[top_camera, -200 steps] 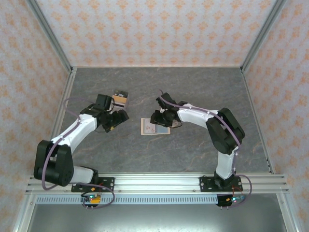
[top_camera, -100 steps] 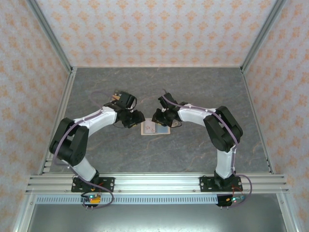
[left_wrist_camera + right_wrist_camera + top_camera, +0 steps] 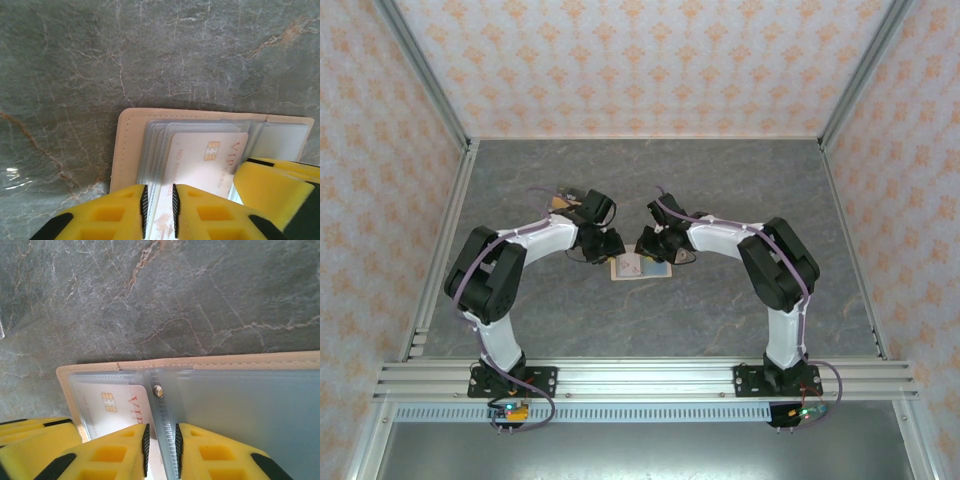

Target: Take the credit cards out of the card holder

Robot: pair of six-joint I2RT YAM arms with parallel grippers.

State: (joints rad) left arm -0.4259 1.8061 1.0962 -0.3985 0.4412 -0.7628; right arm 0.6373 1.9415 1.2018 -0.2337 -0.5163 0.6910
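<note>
The beige card holder (image 3: 642, 267) lies spread open mid-table, with my two grippers meeting over its far edge. In the left wrist view a white credit card (image 3: 205, 160) with a gold chip sits in the clear sleeves of the holder (image 3: 130, 150). My left gripper (image 3: 159, 190) has its jaws drawn narrow over the sleeve edges and the card's left edge; whether they pinch anything I cannot tell. My right gripper (image 3: 162, 429) is part open over the riveted plastic spine of the holder (image 3: 200, 362), beside the white card (image 3: 112, 405).
A small pile of cards (image 3: 563, 200) lies behind the left arm at the back left. The right gripper's yellow finger (image 3: 275, 185) crowds the left wrist view. Grey marbled tabletop (image 3: 720, 180) stretches to the walls.
The left arm swung right from the card pile to the holder, and its jaws narrowed from wide open. The right gripper stayed on the holder and tightened a little.
</note>
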